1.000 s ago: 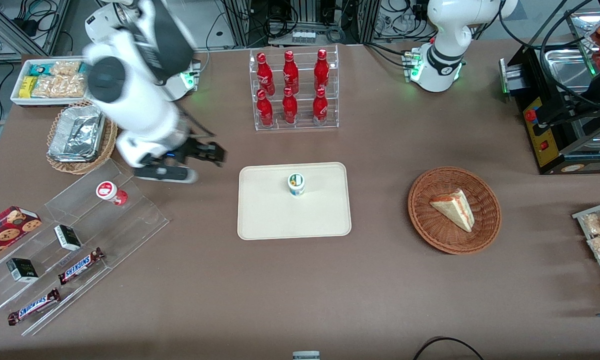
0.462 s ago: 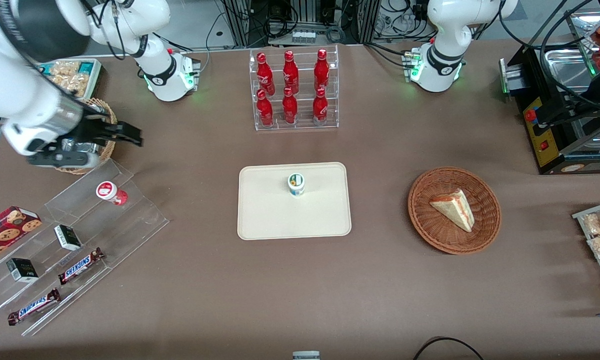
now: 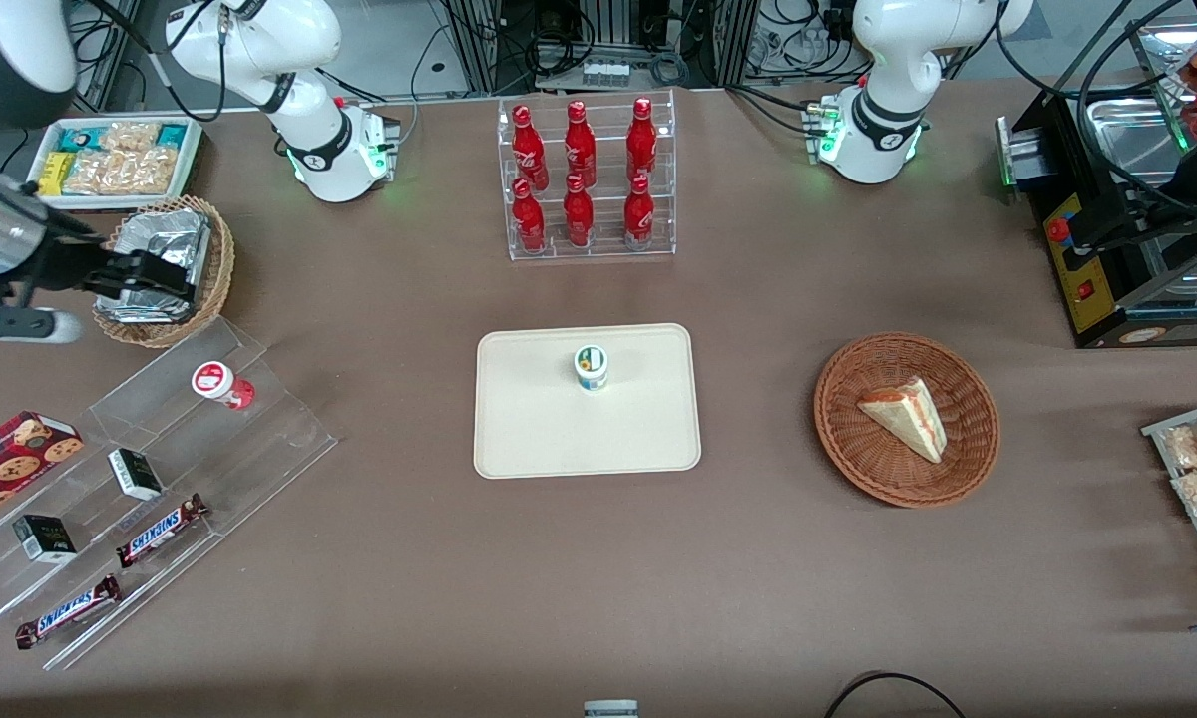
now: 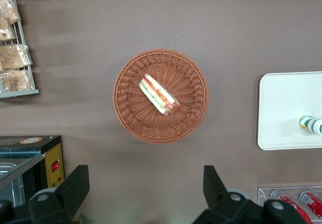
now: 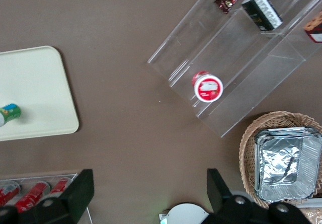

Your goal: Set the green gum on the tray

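Observation:
The green gum [image 3: 591, 366], a small white canister with a green-and-white lid, stands upright on the beige tray [image 3: 559, 429], in the half farther from the front camera. Both also show in the right wrist view, the gum [image 5: 9, 113] and the tray [image 5: 35, 88], and in the left wrist view, the gum [image 4: 312, 125] and the tray [image 4: 284, 103]. My right gripper [image 3: 182, 279] is open and empty. It hangs high over the gap between the foil basket and the bottle rack toward the working arm's end of the table, well away from the tray. In the right wrist view the gripper [image 5: 149, 186] has bare table and part of a white robot base between its fingers.
A red-lidded canister [image 3: 221, 383] sits on a clear stepped stand [image 3: 259, 449] with chocolate bars and small boxes. A wicker basket with a foil tray [image 3: 160, 261], a white snack bin [image 3: 110, 160], a rack of red bottles [image 3: 587, 179] and a sandwich basket [image 3: 906, 419] stand around the tray.
My right arm has swung away from the tray toward its own end of the table and risen, with the gripper open. The green gum has stayed on the tray.

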`<state>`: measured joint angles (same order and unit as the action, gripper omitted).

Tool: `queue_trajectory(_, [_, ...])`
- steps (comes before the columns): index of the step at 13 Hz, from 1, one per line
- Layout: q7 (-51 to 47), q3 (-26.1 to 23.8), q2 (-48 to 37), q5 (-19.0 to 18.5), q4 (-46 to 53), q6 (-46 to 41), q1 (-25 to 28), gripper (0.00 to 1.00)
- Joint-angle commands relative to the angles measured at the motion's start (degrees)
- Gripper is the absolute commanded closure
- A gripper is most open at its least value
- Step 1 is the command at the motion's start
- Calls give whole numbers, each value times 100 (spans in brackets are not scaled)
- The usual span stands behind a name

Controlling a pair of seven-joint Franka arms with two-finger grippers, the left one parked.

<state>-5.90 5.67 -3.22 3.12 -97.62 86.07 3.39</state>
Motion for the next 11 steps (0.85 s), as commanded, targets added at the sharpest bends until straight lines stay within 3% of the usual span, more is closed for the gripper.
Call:
queue_trajectory(1, [333, -144, 313, -66, 392, -161, -373, 0])
queue_trajectory(11, [669, -189, 436, -154, 533, -117, -506, 0])
